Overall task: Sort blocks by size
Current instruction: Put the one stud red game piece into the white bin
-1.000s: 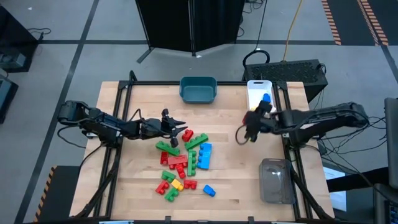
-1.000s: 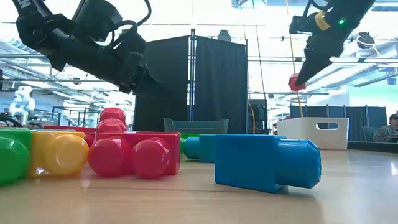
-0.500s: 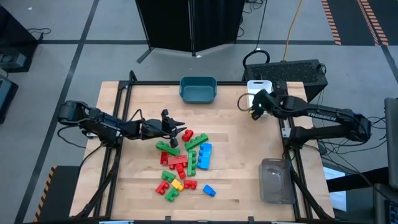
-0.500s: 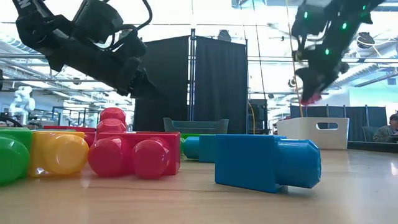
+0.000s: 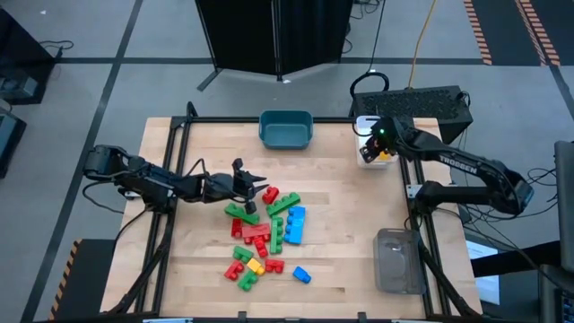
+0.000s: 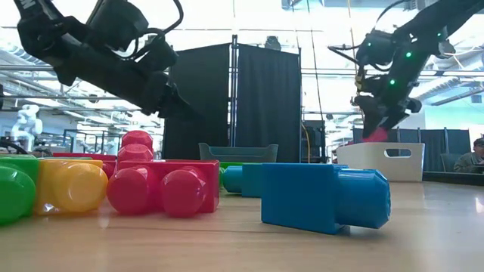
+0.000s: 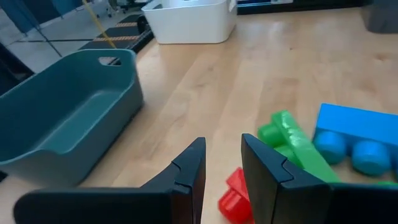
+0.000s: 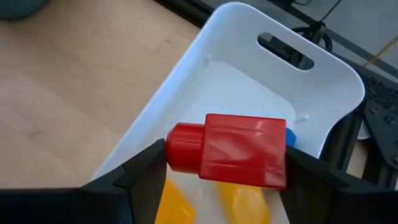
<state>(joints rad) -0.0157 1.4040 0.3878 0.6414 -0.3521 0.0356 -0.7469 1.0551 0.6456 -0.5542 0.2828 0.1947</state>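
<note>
Right arm has swung from mid-table to the far right corner since a second ago; right gripper (image 5: 369, 151) now hangs over the white plastic bin (image 8: 323, 68). Left arm unchanged, left gripper (image 7: 219, 163) poised above the pile of studded plastic blocks (image 5: 265, 235) at table centre, fingers narrowly parted, empty. Short red studded block (image 8: 236, 149) is clamped between the right fingers (image 8: 140, 171), above the bin's interior; yellow and blue pieces lie below it.
</note>
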